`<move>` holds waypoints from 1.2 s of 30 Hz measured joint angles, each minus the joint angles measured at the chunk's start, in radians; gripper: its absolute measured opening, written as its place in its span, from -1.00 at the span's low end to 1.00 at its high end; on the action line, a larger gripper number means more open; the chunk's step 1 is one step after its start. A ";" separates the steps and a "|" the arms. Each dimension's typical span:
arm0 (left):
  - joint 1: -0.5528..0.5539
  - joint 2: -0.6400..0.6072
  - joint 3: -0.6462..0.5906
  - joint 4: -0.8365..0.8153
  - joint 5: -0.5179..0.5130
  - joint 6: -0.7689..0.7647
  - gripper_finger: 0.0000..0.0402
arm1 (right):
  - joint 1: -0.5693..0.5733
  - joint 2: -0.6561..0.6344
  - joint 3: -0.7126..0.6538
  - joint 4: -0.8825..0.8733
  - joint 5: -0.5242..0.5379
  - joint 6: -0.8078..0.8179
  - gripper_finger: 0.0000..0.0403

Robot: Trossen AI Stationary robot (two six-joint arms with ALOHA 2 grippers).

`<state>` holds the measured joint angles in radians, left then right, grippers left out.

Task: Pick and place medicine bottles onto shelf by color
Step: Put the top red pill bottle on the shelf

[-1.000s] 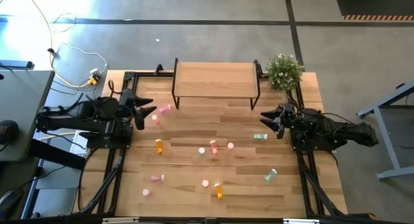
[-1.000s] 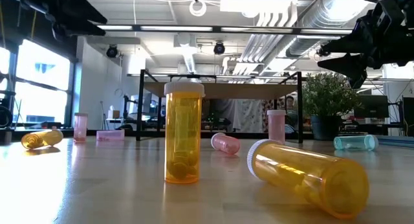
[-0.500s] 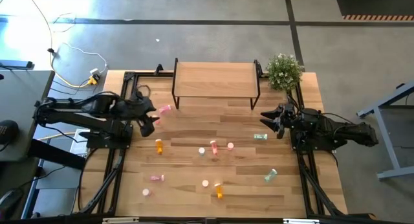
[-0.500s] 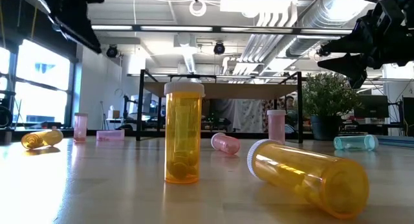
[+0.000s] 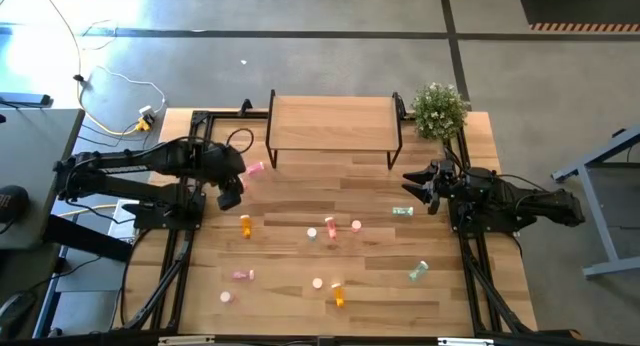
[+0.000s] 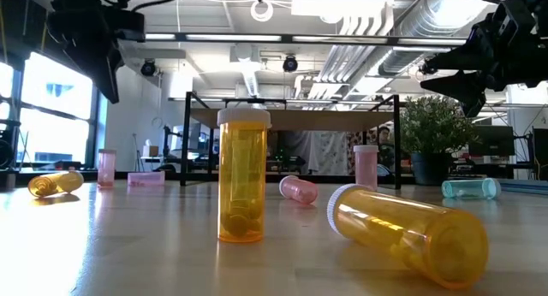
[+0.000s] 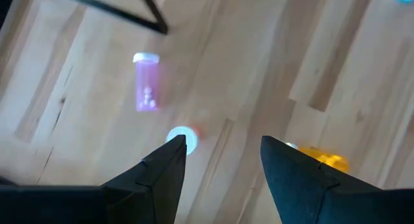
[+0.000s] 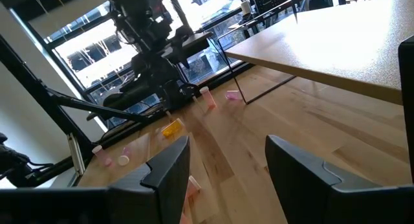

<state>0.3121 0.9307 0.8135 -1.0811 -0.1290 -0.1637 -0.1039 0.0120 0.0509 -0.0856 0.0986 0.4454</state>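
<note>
Your left gripper hung at the left-centre of the high view with its jaws open and empty. In its wrist view an upright pink bottle, seen cap-on, sat just off the tip of one finger, not quite between the jaws. A second pink bottle lay on its side on the surface nearby, probably pointing toward the shelf. Your right gripper, also open and empty, waited at the right.
</note>
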 joint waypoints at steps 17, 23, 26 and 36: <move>0.291 0.137 0.000 -0.014 0.223 0.036 0.00 | 0.000 0.000 0.000 0.000 0.000 0.000 -0.04; 0.339 0.194 0.000 -0.014 0.221 0.033 0.19 | 0.000 0.000 0.000 0.000 0.000 0.000 -0.04; 0.344 0.215 0.000 -0.014 0.210 0.059 0.23 | 0.000 0.000 0.000 0.000 0.000 0.000 -0.04; 0.344 0.256 -0.059 0.058 0.206 0.080 0.18 | 0.000 0.000 0.000 0.000 0.000 0.000 -0.04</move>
<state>0.6563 1.1870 0.7540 -1.0234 0.0767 -0.0837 -0.1038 0.0122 0.0509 -0.0856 0.0986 0.4454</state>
